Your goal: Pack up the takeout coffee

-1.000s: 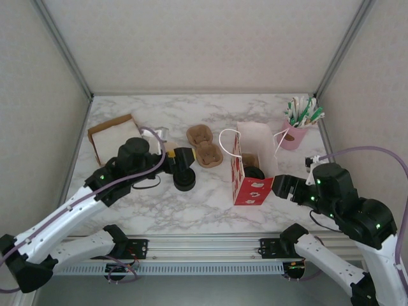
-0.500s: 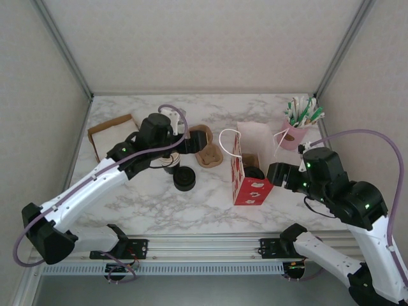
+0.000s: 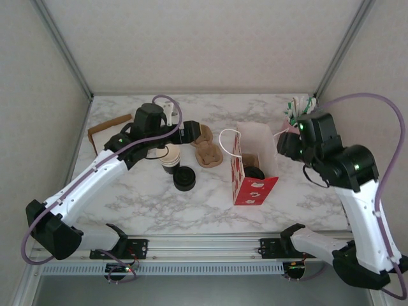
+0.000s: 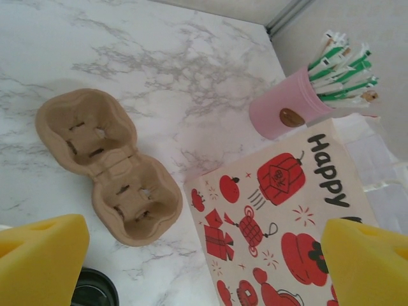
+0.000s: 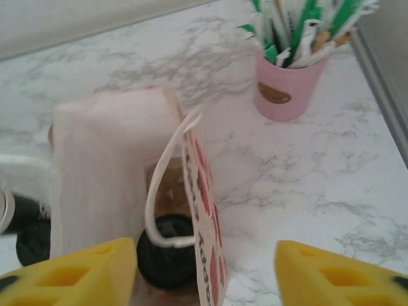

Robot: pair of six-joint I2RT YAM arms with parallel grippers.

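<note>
Recording the coffee (image 5: 167, 256) sitting low inside the bag (image 5: 105, 159), dark top facing up, sides hidden by the bag walls. Noting the bag standing upright and open-mouthed on the table (image 3: 210, 210), red print facing the near edge. Logging the right gripper (image 5: 207, 275) hovering above the bag's right side, jaws about half open and holding nothing. Logging the left gripper (image 4: 204, 264) gaping and likewise empty, hanging over the table near the carrier (image 4: 108, 167). Noting the carrier lying flat, wells up, left of the bag and near it. Marking a cup stack (image 3: 170, 159) and black lids (image 3: 184, 179) standing just beside each other below the left arm, near the carrier. Marking a pink cup (image 5: 285, 89) of stirrers standing right of the bag, apart from it. Noting a box (image 3: 108, 123) lying at the far left.
</note>
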